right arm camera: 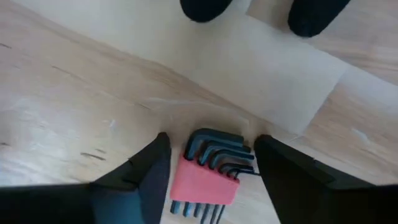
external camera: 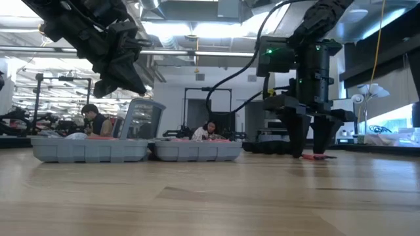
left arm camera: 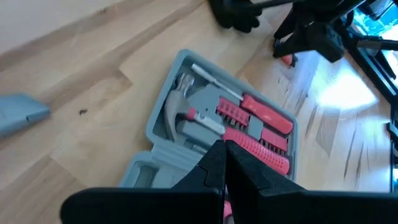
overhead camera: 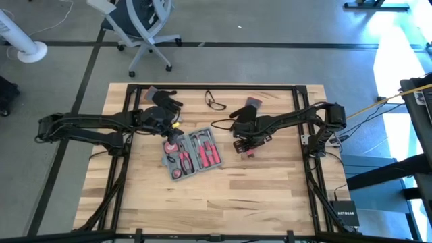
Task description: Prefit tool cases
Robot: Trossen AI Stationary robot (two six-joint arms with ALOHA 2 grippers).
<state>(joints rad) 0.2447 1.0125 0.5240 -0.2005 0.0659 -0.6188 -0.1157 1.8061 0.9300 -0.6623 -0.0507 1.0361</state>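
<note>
The tool case (overhead camera: pixel 192 154) lay open in the middle of the desk (overhead camera: pixel 270 196), with red and grey tools in its slots. I saw a hammer (left arm camera: pixel 177 102) and red bits (left arm camera: pixel 258 121) inside it.

My right end effector (right arm camera: pixel 211 165) was down low, just to the right of the case. Its fingers were apart, one on each side of a little set of hex keys (right arm camera: pixel 210 174) in a red holder. They were not yet touching it. I think the step was to pick up this set and put it in the case. To do it well, I should keep the holder right in the middle of my two fingers, go down until I am near the wood, and then squeeze on the red part, not on the thin black keys, which could slip.

My left end effector (left arm camera: pixel 224 163) hung over the left half of the case with its fingers pressed together, holding nothing that I could see.

Two black gloves (overhead camera: pixel 165 100) (overhead camera: pixel 248 108) and a pair of glasses (overhead camera: pixel 214 101) lay at the far side of the desk. Nothing lay between the keys and the case, but my left arm was close above it and could get in the way.
</note>
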